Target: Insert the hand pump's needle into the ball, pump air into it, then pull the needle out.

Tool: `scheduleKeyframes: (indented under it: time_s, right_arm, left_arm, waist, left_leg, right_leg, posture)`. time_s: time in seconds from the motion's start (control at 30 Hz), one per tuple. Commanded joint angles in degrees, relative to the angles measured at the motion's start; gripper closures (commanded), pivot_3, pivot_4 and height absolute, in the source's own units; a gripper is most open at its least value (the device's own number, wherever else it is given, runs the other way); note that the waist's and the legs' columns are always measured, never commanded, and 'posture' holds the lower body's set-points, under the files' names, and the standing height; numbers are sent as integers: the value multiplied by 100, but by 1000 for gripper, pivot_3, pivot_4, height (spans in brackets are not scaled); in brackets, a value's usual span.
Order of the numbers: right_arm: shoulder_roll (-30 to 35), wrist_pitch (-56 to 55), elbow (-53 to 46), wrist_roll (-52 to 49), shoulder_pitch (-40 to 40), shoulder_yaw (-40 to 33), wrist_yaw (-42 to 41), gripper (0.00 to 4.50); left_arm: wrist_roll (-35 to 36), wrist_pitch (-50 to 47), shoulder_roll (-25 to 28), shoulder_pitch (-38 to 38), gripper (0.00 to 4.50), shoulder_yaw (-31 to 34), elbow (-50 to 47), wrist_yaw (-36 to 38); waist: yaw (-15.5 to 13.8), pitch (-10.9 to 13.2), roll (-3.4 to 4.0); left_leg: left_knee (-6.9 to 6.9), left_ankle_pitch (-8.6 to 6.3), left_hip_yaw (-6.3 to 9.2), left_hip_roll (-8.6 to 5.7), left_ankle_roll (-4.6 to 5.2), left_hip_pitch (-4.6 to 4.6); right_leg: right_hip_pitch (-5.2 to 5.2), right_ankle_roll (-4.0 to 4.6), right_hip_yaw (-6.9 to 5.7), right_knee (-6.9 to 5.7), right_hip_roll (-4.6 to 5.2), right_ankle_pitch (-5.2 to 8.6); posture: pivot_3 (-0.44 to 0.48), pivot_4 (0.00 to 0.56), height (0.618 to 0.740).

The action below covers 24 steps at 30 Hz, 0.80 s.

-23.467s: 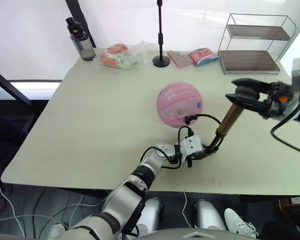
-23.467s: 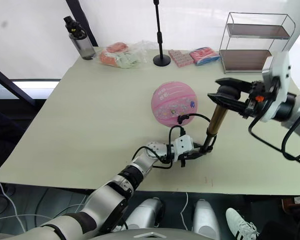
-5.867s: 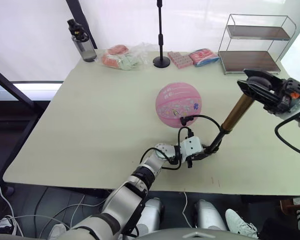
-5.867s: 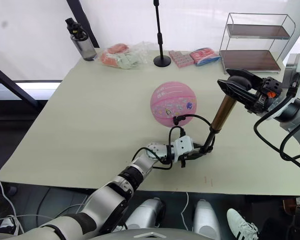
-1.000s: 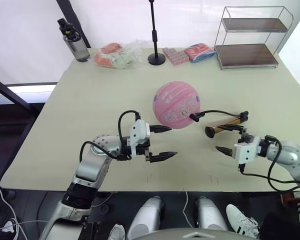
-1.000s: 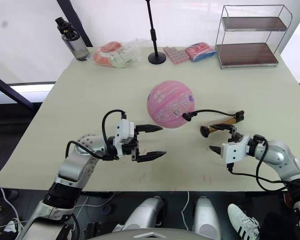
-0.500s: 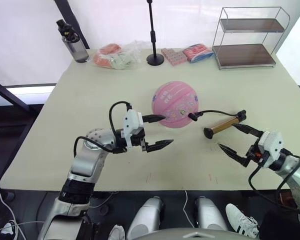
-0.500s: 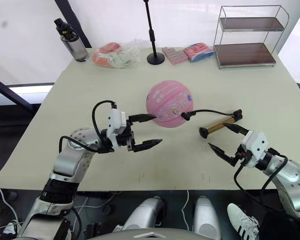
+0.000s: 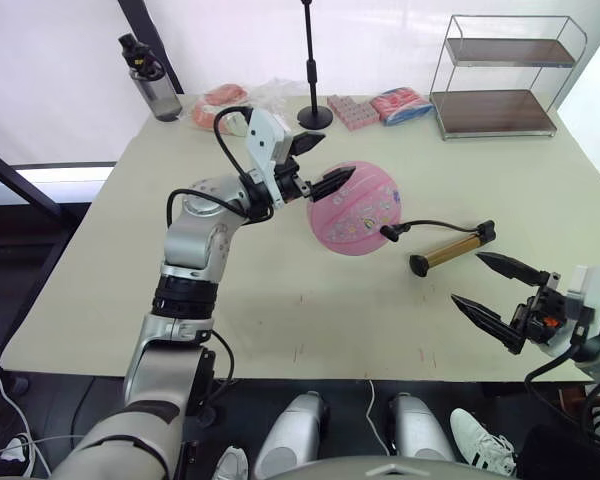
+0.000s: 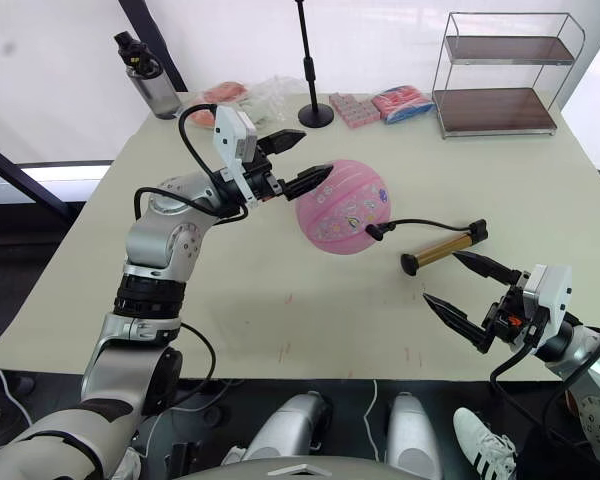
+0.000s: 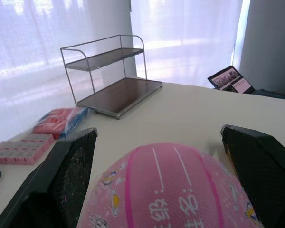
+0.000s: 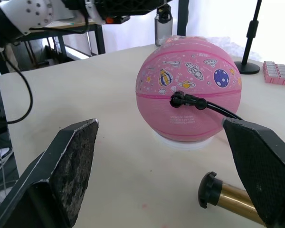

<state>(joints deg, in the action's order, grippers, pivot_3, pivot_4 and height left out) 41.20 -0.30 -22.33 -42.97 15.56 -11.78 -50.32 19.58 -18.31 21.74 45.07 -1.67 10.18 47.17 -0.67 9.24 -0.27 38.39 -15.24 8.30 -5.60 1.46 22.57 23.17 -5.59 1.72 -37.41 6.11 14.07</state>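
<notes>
The pink ball (image 9: 353,208) rests mid-table. The gold hand pump (image 9: 450,250) lies flat to its right, with nothing holding it. Its thin black hose (image 9: 432,224) arcs over to the ball. The needle's black fitting (image 12: 181,100) presses against the ball's side, and the pin itself is hidden. My left gripper (image 9: 325,165) hovers open above the ball's far-left side, apart from it. Near the table's front right edge my right gripper (image 9: 467,278) is open and empty, just short of the pump's cap end.
Along the far edge stand a dark bottle (image 9: 145,75), a bag of snacks (image 9: 242,105), a black stand (image 9: 315,112), two flat packets (image 9: 378,108) and a wire rack (image 9: 500,75). A laptop (image 11: 230,79) shows far off.
My left gripper has risen from the table to above the ball's far-left side. My right gripper has drawn back toward the front right edge. The pump, earlier held up in my grippers, now lies flat on the table; the ball has stayed put.
</notes>
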Motion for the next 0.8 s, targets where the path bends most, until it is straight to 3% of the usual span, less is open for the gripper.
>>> scheduleKeyframes:
  time_s: [0.03, 0.2, 0.47, 0.8]
  right_arm:
    - [-153, -93, -51, 99, -94, -134, -148, 145]
    - [-369, -89, -84, 300, -172, -75, -175, 145]
    - [-581, 47, -84, 806, -476, 36, 105, 145]
    - [-651, 616, 9, 2528, -1839, 1003, 1112, 145]
  left_arm:
    - [-507, 291, -206, 625, 0, -301, 850, -171]
    - [-679, 419, -623, 1105, 0, -273, 1864, -426]
    - [-914, 240, -740, 952, 0, -407, 2526, -192]
    - [-1107, 450, -999, 862, 0, -466, 3095, -228]
  waist:
    - [-8, 3, -6]
    - [6, 9, -16]
    - [59, 8, -15]
    - [79, -5, -16]
  left_leg:
    - [1, 0, 0, -1, -1, 0]
    - [2, 2, 1, -4, -3, 3]
    - [5, 6, -1, -3, -9, 3]
    - [9, 8, -1, -4, -13, -6]
  right_leg:
    - [0, 0, -1, -1, 0, 0]
    - [3, -1, -2, -3, -1, 1]
    - [11, 0, 1, -24, -1, 1]
    - [8, 0, 3, -35, 0, 1]
  posture:
    - [0, 150, 736]
    - [0, 150, 736]
    - [0, 150, 736]
    - [0, 150, 736]
